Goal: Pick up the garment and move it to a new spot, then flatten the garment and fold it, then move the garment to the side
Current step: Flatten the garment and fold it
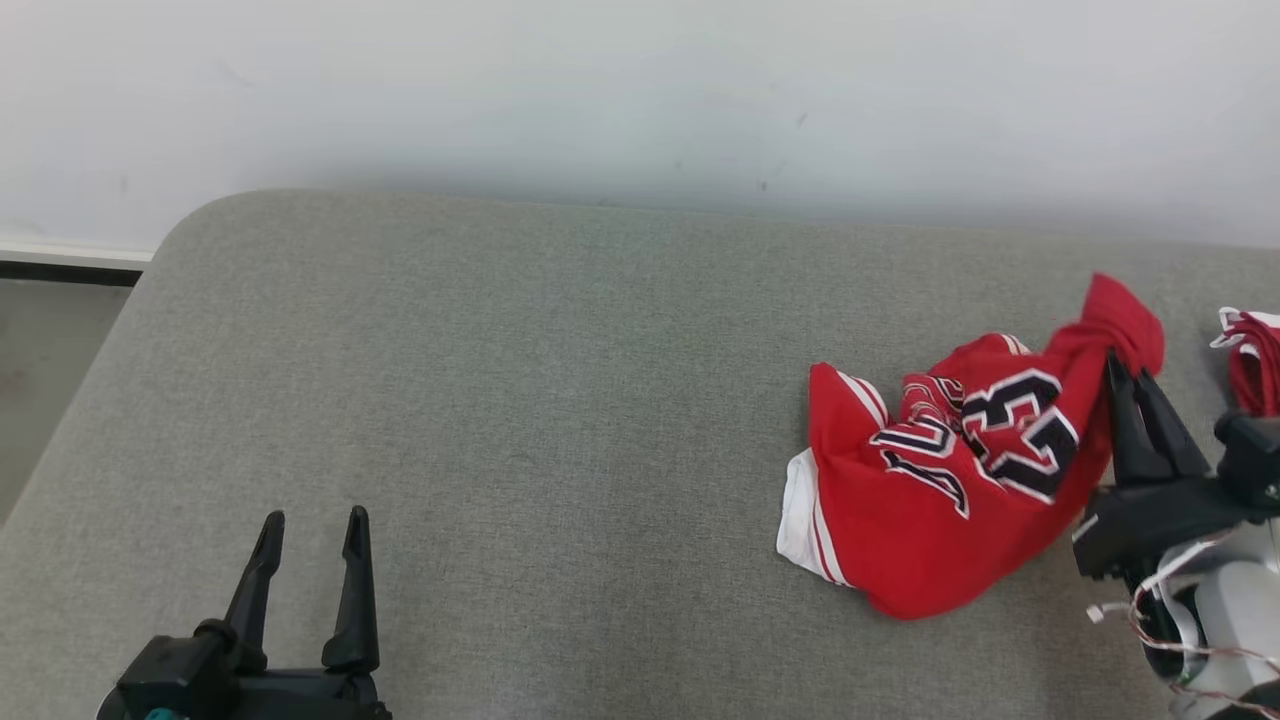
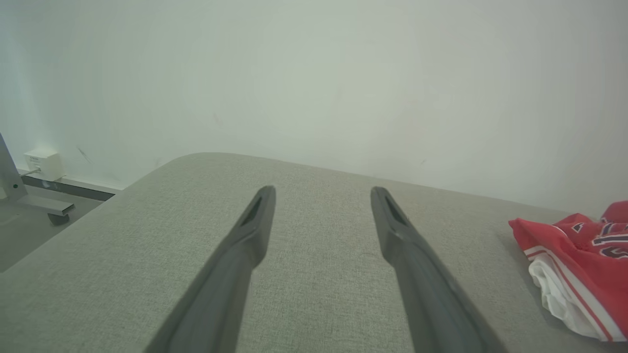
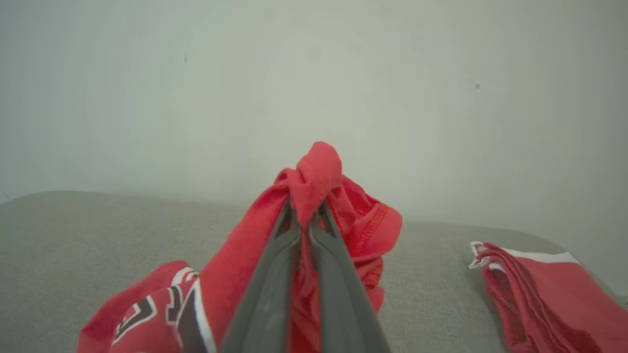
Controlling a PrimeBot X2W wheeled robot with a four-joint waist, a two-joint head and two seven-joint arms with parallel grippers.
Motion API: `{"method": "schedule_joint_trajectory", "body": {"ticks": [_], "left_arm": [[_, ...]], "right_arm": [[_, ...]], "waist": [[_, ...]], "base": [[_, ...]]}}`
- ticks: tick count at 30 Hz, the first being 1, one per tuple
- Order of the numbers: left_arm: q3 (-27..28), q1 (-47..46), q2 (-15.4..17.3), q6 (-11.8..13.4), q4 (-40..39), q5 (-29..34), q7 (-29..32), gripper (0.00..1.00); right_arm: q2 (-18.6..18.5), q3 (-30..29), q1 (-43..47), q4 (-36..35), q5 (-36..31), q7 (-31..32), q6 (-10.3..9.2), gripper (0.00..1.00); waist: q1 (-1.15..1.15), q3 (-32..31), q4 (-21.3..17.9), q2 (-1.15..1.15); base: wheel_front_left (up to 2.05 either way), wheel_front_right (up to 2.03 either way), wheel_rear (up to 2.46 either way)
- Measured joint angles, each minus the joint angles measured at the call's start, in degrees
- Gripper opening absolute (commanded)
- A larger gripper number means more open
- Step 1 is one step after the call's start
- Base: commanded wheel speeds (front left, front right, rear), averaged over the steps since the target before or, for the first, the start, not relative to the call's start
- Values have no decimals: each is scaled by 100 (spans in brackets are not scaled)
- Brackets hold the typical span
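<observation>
Head view: we find the right tool (image 1: 1126, 368) pinching the far-right fold of the garment (image 1: 900, 540); its bulk lies leftward, well apart from the spread left tool (image 1: 315, 515).

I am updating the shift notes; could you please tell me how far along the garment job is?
Done: the right gripper is shut on a fold of the red jersey. In hand: the pick-up, since most of the jersey lies crumpled on the grey cushion. Remaining: moving it, flattening, folding and setting it aside. The left gripper hovers open over bare cushion.
</observation>
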Motion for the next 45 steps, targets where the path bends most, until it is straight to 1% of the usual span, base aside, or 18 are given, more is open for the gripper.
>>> {"method": "schedule_joint_trajectory", "body": {"ticks": [2,3,4,5,7,10,19,24,27,31,38,40,45], "left_arm": [[-1,2,0,18,-3,-46,0,100],[-2,12,1,33,-10,-56,0,100],[0,32,1,37,-16,-63,0,100],[4,61,-1,56,-29,-74,0,100],[11,113,-2,83,-40,-94,0,100],[58,132,-1,91,-63,-93,0,100],[125,147,-2,75,-105,-33,0,100],[141,146,-3,47,-115,14,0,100],[176,156,-3,34,-140,26,0,100],[202,202,-3,29,-151,82,0,100],[176,174,-1,-8,-80,132,0,100],[49,46,1,-16,10,141,0,100],[-665,-713,87,-57,468,110,0,100]], "right_arm": [[0,-78,97,182,24,0,0,0],[3,-135,175,261,36,-1,0,30],[5,-179,264,308,51,-9,0,95],[14,-205,353,330,54,-16,0,100],[43,-276,503,315,53,-38,0,100],[102,-377,688,91,43,-60,0,100],[367,-598,1390,-1305,-129,-77,0,100],[582,-645,1902,-1903,-200,-78,0,100],[716,-571,2204,-2181,-168,-77,0,100],[766,-533,2444,-2274,-120,-78,0,100],[833,-407,2420,-2329,-121,-78,0,100],[834,-339,2341,-2326,-121,-78,0,100],[825,-257,2129,-2267,-87,-78,0,100]], "waist": [[0,4,29,0],[0,6,32,0],[0,6,27,0],[0,6,15,0],[0,4,-26,0],[0,-3,-123,0],[0,-34,-523,0],[0,-34,-697,0],[0,-33,-767,0],[0,-9,-824,0],[0,43,-899,0],[0,84,-937,0],[1,237,-1145,0]], "base": [[0,0,0],[0,0,0],[0,0,0],[0,0,0],[0,0,0],[0,0,0],[0,0,0],[0,0,0],[0,0,0],[0,0,0],[0,0,0],[0,0,0],[0,0,0]]}}
